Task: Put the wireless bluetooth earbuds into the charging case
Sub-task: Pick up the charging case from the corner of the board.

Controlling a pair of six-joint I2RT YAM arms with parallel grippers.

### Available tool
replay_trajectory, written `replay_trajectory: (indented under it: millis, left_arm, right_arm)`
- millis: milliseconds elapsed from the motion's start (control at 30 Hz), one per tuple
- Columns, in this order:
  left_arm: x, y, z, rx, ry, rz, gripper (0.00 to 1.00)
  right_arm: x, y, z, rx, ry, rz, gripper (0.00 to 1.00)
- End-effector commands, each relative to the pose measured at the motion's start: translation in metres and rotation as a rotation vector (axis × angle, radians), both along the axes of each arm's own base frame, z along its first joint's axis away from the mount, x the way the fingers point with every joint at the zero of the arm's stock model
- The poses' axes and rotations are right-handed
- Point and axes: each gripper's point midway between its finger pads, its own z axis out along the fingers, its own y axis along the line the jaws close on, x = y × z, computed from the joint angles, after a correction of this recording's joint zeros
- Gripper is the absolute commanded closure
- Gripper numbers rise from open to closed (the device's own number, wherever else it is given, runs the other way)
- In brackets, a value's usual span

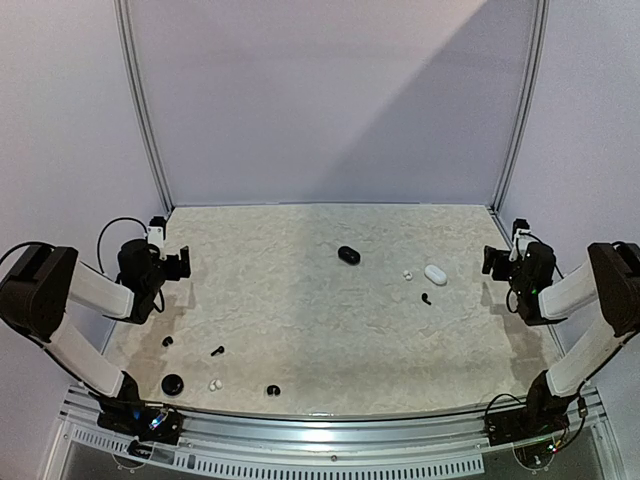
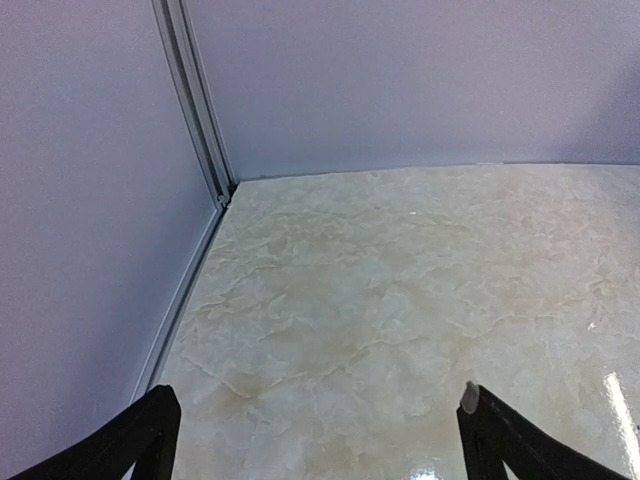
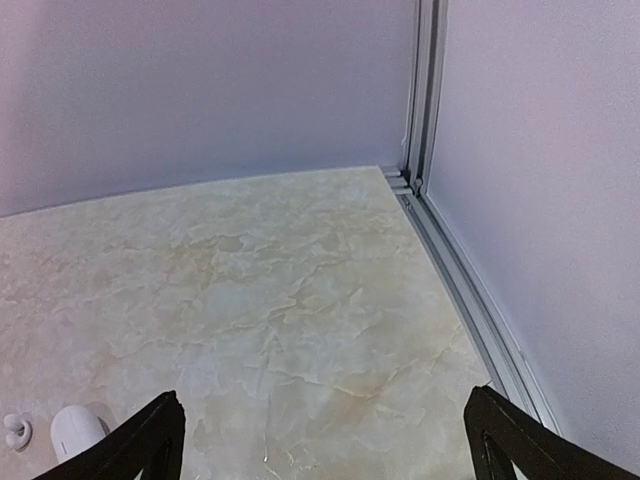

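In the top view a black charging case [image 1: 348, 255] lies mid-table. A white case [image 1: 435, 274] lies to its right with a white earbud [image 1: 407, 274] beside it and a black earbud [image 1: 426, 298] just in front. At the near left lie two black earbuds [image 1: 167, 341] [image 1: 217, 351], a white earbud [image 1: 214, 384], a round black case [image 1: 172, 383] and a small black piece [image 1: 273, 390]. My left gripper [image 1: 180, 263] [image 2: 318, 395] is open and empty at the far left. My right gripper [image 1: 490, 260] [image 3: 324, 396] is open and empty, right of the white case [image 3: 78, 430] and white earbud [image 3: 15, 430].
Pale marbled tabletop [image 1: 320, 320] enclosed by lilac walls, with aluminium corner posts [image 1: 140, 100] at the back left and back right [image 1: 520, 100]. A metal rail [image 1: 320, 420] runs along the near edge over the arm bases.
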Motion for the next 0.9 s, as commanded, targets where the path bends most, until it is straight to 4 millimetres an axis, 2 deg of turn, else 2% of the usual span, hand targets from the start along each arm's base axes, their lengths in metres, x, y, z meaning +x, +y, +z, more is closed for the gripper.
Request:
replay_trajectory:
  millis: [0, 33, 133, 200, 233, 300, 333, 367, 400, 433, 467, 500, 533, 567, 633, 667, 700, 800, 867]
  left_arm:
    - [0.002, 0.001, -0.004, -0.005, 0.016, 0.005, 0.01]
    - [0.002, 0.001, -0.004, -0.006, 0.015, 0.006, 0.01]
    - [0.003, 0.001, -0.003, -0.005, 0.009, 0.001, 0.01]
    - [0.001, 0.004, 0.000, -0.007, 0.002, 0.020, 0.01]
    - [0.001, 0.005, 0.006, -0.007, 0.004, 0.024, 0.01]
    - [0.003, 0.001, 0.020, -0.007, 0.034, 0.003, 0.01]
    - [0.004, 0.000, 0.028, -0.008, 0.058, 0.001, 0.01]
    - [0.007, 0.002, 0.040, -0.016, 0.066, 0.015, 0.01]
    - [0.009, 0.005, 0.052, -0.032, 0.070, 0.040, 0.01]
    - [0.011, 0.008, 0.060, -0.054, 0.086, 0.062, 0.01]
    - [0.014, 0.007, 0.069, -0.075, 0.110, 0.068, 0.01]
    - [0.015, 0.004, 0.072, -0.096, 0.155, 0.061, 0.01]
    - [0.017, -0.001, 0.077, -0.130, 0.195, 0.046, 0.01]
    - [0.015, -0.005, 0.075, -0.171, 0.254, 0.040, 0.01]
    - [0.009, -0.023, 0.071, -0.274, 0.335, -0.016, 0.01]
    - [0.004, -0.032, 0.068, -0.320, 0.368, -0.048, 0.01]
    - [0.000, -0.044, 0.067, -0.365, 0.395, -0.100, 0.01]
    - [-0.009, -0.081, 0.075, -0.441, 0.416, -0.316, 0.01]
    - [-0.011, -0.088, 0.078, -0.488, 0.412, -0.342, 0.01]
  right_arm:
    - [0.024, 0.005, 0.024, 0.008, 0.118, 0.042, 0.01]
    - [0.032, 0.010, 0.038, 0.007, 0.115, 0.070, 0.01]
    - [0.054, 0.043, 0.078, 0.074, 0.080, 0.256, 0.02]
    - [0.072, 0.063, 0.104, 0.157, 0.078, 0.323, 0.09]
    - [0.082, 0.081, 0.102, 0.177, 0.117, 0.350, 0.11]
    - [0.097, 0.118, 0.111, 0.140, 0.154, 0.393, 0.11]
    - [0.107, 0.139, 0.107, 0.106, 0.187, 0.422, 0.11]
    - [0.115, 0.160, 0.114, 0.082, 0.193, 0.452, 0.11]
    - [0.120, 0.179, 0.105, 0.060, 0.247, 0.476, 0.11]
    - [0.125, 0.199, 0.107, 0.048, 0.271, 0.501, 0.11]
    - [0.132, 0.219, 0.087, 0.033, 0.331, 0.519, 0.11]
    - [0.136, 0.240, 0.077, 0.010, 0.368, 0.539, 0.12]
    - [0.138, 0.259, 0.076, -0.016, 0.381, 0.556, 0.11]
    - [0.143, 0.281, 0.066, -0.048, 0.402, 0.580, 0.11]
    - [0.140, 0.315, 0.046, -0.103, 0.462, 0.645, 0.10]
    - [0.138, 0.327, 0.039, -0.131, 0.491, 0.670, 0.09]
    - [0.138, 0.335, 0.016, -0.148, 0.545, 0.676, 0.10]
    - [0.132, 0.354, -0.028, -0.161, 0.647, 0.693, 0.11]
    - [0.121, 0.369, -0.043, -0.161, 0.677, 0.733, 0.11]
